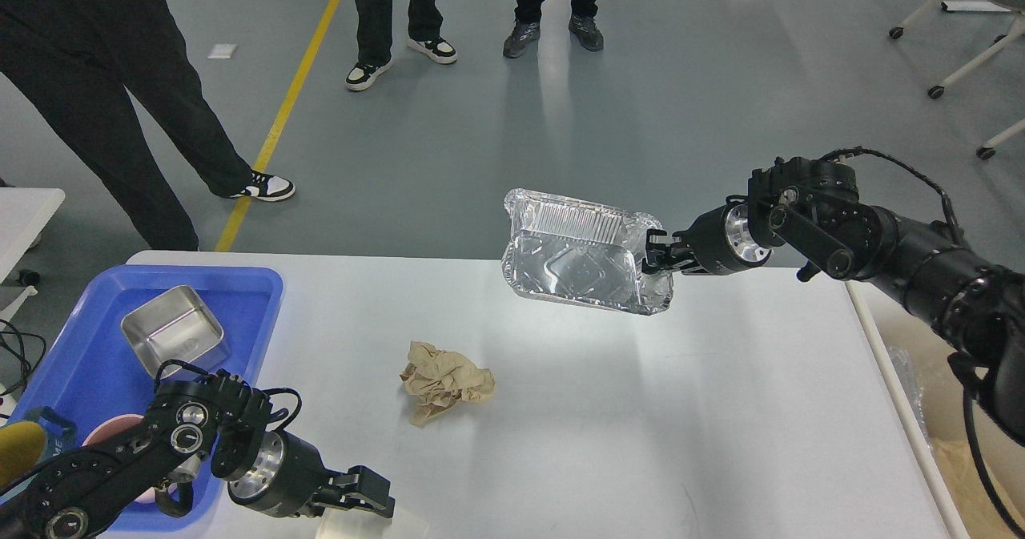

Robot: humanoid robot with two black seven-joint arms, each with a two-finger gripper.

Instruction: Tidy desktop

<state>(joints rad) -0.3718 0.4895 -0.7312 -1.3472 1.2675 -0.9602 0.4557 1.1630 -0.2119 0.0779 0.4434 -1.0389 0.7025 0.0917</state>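
The desktop [641,411] is a wide white-grey tabletop. My right gripper [653,255] is shut on the right rim of an empty foil tray [572,255] and holds it tilted above the table's far edge. A crumpled brown paper ball [444,380] lies mid-table. My left gripper [373,496] hovers low at the front edge, just over a white paper item [364,528] that the frame edge cuts off. Its fingers look like one dark block.
A blue tray [248,299] at the front left holds a steel box [172,339] and a pink cup [120,431] partly behind my left arm. A bagged bin [961,451] stands off the right edge. A small white table [24,207] and several people stand beyond.
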